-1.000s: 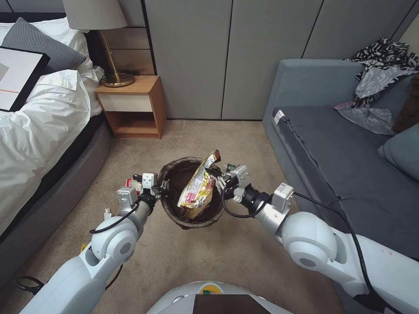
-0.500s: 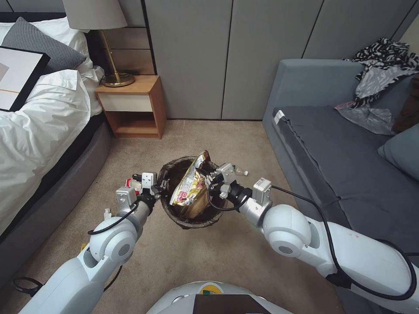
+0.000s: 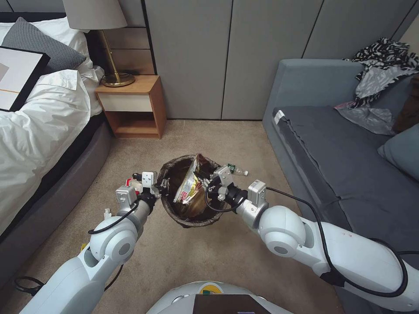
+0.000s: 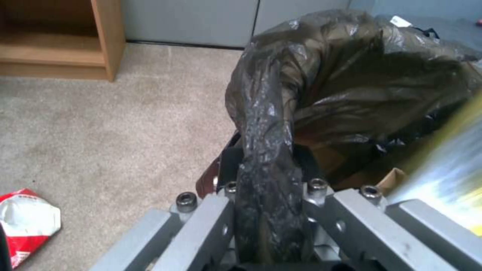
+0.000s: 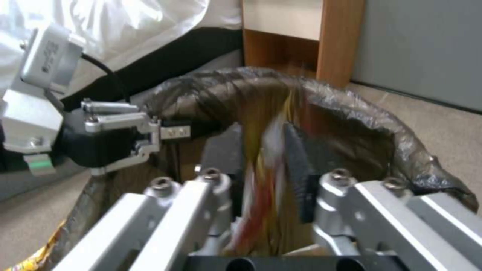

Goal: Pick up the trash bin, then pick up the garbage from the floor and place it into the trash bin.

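**Wrapper going into the held bin**

While the trash bin [image 3: 188, 192] hangs off the carpet in my left tool's [image 3: 158, 188] grip, I lower a yellow snack wrapper [image 3: 187, 185] into its mouth with my right tool [image 3: 208, 179]. The left tool's jaws are closed on the bag-lined rim, which my left wrist view shows running between them; I judge that this hold keeps the opening steady and facing up so the other arm has a fixed target. My right tool is over the bin's right rim, its jaws opening to let go of the wrapper, which hangs between them down into the dark liner. I judge it was held by its top edge so the long foil drops inside rather than catching on the rim.

Compared with a second ago, my right arm has swung in toward the bin and the wrapper has sunk, so less of it stands above the rim. My left tool and the bin have not moved.

Outside the bin, a small clear bottle [image 3: 237, 170] lies on the carpet near its far right side, and a red-and-white crumpled cup [image 4: 22, 222] lies on the carpet to the left.
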{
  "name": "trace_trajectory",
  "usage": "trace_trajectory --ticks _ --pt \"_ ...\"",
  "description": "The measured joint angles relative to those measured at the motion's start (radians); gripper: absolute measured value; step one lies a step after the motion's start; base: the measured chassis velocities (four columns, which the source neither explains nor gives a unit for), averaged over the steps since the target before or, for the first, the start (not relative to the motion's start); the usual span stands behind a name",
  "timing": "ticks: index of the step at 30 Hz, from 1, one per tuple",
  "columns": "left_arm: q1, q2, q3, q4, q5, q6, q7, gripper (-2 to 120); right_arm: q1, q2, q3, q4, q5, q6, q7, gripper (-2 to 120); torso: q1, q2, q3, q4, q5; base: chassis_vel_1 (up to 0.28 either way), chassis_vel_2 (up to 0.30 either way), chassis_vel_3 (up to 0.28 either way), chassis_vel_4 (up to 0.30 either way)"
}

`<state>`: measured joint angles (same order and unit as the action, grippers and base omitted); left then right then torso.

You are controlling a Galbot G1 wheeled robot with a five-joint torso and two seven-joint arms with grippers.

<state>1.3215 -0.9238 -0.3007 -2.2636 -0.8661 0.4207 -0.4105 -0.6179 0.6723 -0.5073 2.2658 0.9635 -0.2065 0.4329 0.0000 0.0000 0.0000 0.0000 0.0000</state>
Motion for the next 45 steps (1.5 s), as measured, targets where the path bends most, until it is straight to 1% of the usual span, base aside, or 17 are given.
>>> trace_trajectory --ticks 9,11,15,17,18,20,24,27,28,31,32,34,35,37,38,39,45 --pt "0.003 0.0 -0.002 0.0 -0.001 -0.001 0.0 5 0.003 0.015 -0.013 -0.008 -0.003 -0.006 0.016 51 0.0 0.0 0.0 0.0 0.0 0.0 0.0 0.0 0.0" --pt "0.002 0.0 -0.003 0.001 -0.001 -0.001 0.0 5 0.007 0.017 -0.013 -0.009 -0.003 -0.007 0.021 61 0.0 0.0 0.0 0.0 0.0 0.0 0.0 0.0 0.0" --pt "0.0 0.0 -0.002 0.002 -0.001 -0.001 0.0 5 0.009 0.018 -0.013 -0.009 -0.001 -0.007 0.023 70 0.0 0.0 0.0 0.0 0.0 0.0 0.0 0.0 0.0" --pt "-0.005 -0.001 -0.001 0.007 -0.002 -0.001 0.001 5 0.01 0.016 -0.009 -0.007 0.002 -0.008 0.025 84 0.0 0.0 0.0 0.0 0.0 0.0 0.0 0.0 0.0" --pt "-0.005 -0.001 -0.001 0.007 -0.002 -0.001 0.001 5 0.01 0.016 -0.009 -0.007 0.002 -0.008 0.025 84 0.0 0.0 0.0 0.0 0.0 0.0 0.0 0.0 0.0" --pt "-0.007 0.001 -0.001 0.012 -0.003 -0.002 0.001 5 0.0 0.013 0.014 0.007 0.018 -0.005 0.03 93 0.0 0.0 0.0 0.0 0.0 0.0 0.0 0.0 0.0" --pt "-0.006 0.002 -0.003 0.018 -0.003 -0.003 0.001 5 -0.017 0.005 0.056 0.026 0.04 0.01 0.029 98 0.0 0.0 0.0 0.0001 0.0001 0.0 0.0 0.0 0.0" --pt "-0.005 -0.002 -0.01 0.029 0.001 -0.005 0.002 5 -0.085 -0.014 0.188 0.063 0.066 0.025 0.021 100 0.0 0.0 0.0 0.0001 0.0001 0.0 0.0 0.0 0.0" --pt "-0.005 -0.002 -0.01 0.029 0.001 -0.005 0.002 5 -0.085 -0.014 0.188 0.063 0.066 0.025 0.021 100 0.0 0.0 0.0 0.0001 0.0001 0.0 0.0 0.0 0.0" --pt "0.002 -0.01 -0.017 0.035 0.008 -0.008 0.004 5 -0.184 -0.022 0.335 0.094 0.077 0.008 0.041 100 0.0 0.0 0.0 0.0002 0.0001 0.0 0.0 0.0 0.0" --pt "0.002 -0.01 -0.017 0.035 0.008 -0.008 0.004 5 -0.184 -0.022 0.335 0.094 0.077 0.008 0.041 100 0.0 0.0 0.0 0.0002 0.0001 0.0 0.0 0.0 0.0" --pt "0.007 -0.015 -0.022 0.04 0.015 -0.009 0.004 5 -0.263 -0.016 0.439 0.111 0.079 -0.015 0.056 100 0.0 0.0 0.0 0.0 0.0002 0.0 0.0 0.0 0.0" --pt "0.007 -0.015 -0.022 0.04 0.015 -0.009 0.004 5 -0.263 -0.016 0.439 0.111 0.079 -0.015 0.056 100 0.0 0.0 0.0 0.0 0.0002 0.0 0.0 0.0 0.0" --pt "0.016 -0.022 -0.03 0.044 0.024 -0.012 0.005 5 -0.36 0.001 0.569 0.14 0.069 -0.048 0.068 100 0.0 0.0 0.0 -0.0001 0.0002 0.0 0.0 0.0 0.0" --pt "0.016 -0.022 -0.03 0.044 0.024 -0.012 0.005 5 -0.36 0.001 0.569 0.14 0.069 -0.048 0.068 100 0.0 0.0 0.0 -0.0001 0.0002 0.0 0.0 0.0 0.0" --pt "0.021 -0.023 -0.036 0.044 0.027 -0.012 0.006 5 -0.413 0.016 0.641 0.162 0.062 -0.075 0.08 100 0.0 0.0 0.0 -0.0002 0.0003 0.0 0.0 0.0 0.0" --pt "0.027 -0.023 -0.042 0.044 0.03 -0.013 0.007 5 -0.473 0.04 0.728 0.193 0.052 -0.112 0.094 100 0.0 0.0 0.0 -0.0001 0.0002 0.0 0.0 0.0 0.0"
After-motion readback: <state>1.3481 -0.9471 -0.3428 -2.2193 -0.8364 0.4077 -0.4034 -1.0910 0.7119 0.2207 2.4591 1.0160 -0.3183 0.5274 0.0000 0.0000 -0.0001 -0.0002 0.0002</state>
